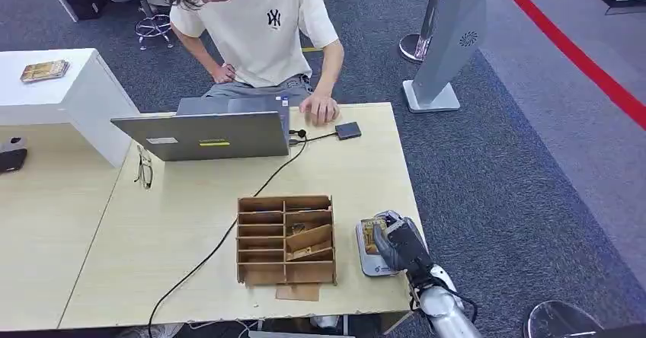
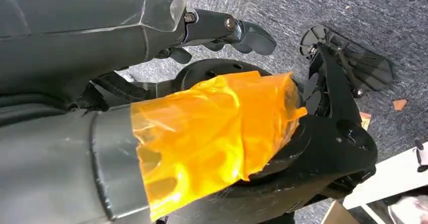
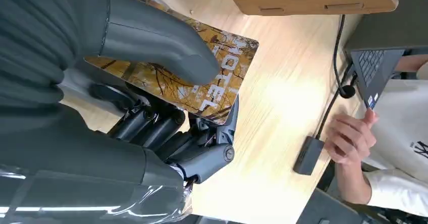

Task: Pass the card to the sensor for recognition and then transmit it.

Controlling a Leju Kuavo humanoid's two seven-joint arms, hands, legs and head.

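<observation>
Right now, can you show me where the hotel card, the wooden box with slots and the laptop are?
card point(image 3: 222, 82), right wrist view, on its printed face near the lettering.
wooden box point(image 1: 286, 239), head view, on its slotted top.
laptop point(image 1: 206, 134), head view, on the lid's back.

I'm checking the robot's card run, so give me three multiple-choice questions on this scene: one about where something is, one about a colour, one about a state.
1. Where is the wooden organizer?
A. on the table, left of the reader
B. on the floor
C. on the laptop

2. What colour is the lettering on the card?
A. blue
B. white
C. red

3. What is the right hand doing?
A. hanging empty
B. resting on the laptop
C. holding the card over the reader

Answers: 1 A, the head view shows it on the tabletop beside the reader. 2 B, the right wrist view shows white letters on a golden tree pattern. 3 C, the thumb presses the card against the fingers.
</observation>
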